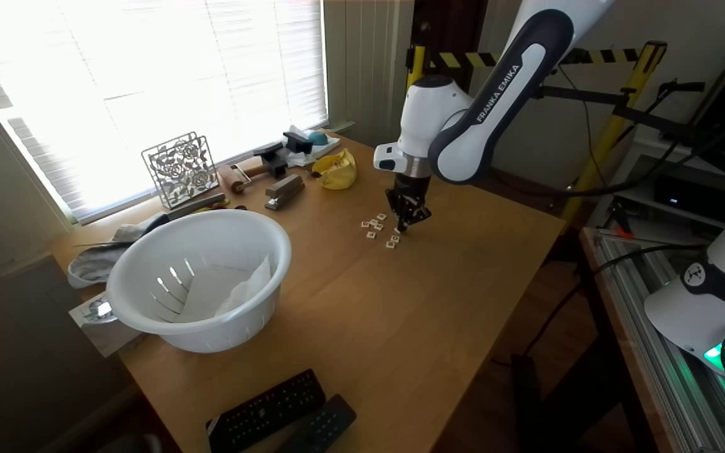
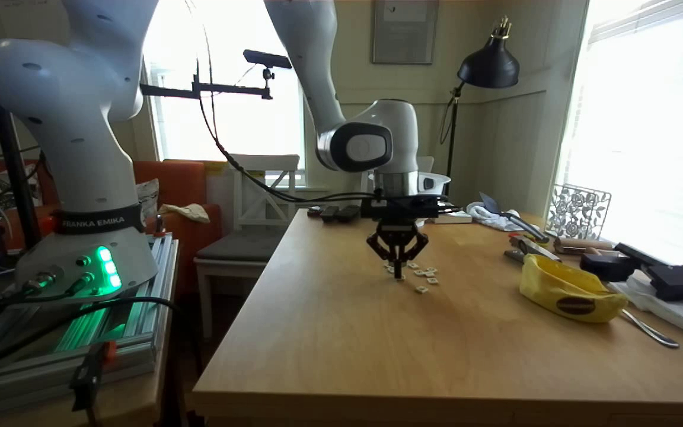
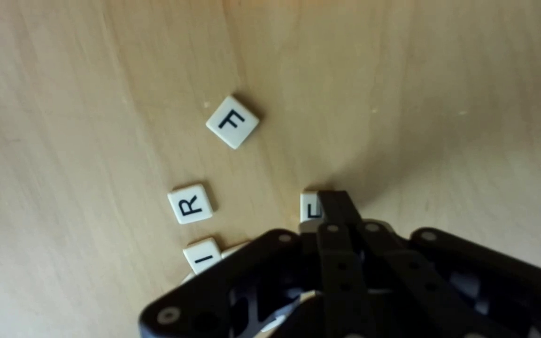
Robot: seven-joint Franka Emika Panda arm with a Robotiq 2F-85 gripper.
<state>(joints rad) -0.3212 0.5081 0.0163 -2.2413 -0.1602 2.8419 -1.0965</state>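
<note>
My gripper (image 3: 334, 206) points straight down, and its black fingertips are pressed together. In the wrist view they overlap the right part of a white letter tile (image 3: 309, 206); its letter is partly hidden. I cannot tell whether the fingertips touch the tile or hover just above it. An F tile (image 3: 233, 123), an R tile (image 3: 190, 204) and an I tile (image 3: 203, 257) lie face up to the left. More tiles are partly hidden behind the gripper. In both exterior views the gripper (image 1: 402, 226) (image 2: 398, 274) is low over the table among several tiles (image 1: 371, 234) (image 2: 421, 289).
A white colander (image 1: 218, 338) with paper inside stands on the table (image 1: 362, 314). Two dark remotes (image 1: 268, 412) lie near the edge. A yellow pouch (image 2: 573, 296), a stapler (image 1: 285, 190), a metal napkin holder (image 1: 180, 168) and black clamp-like parts (image 1: 272, 160) line the window side.
</note>
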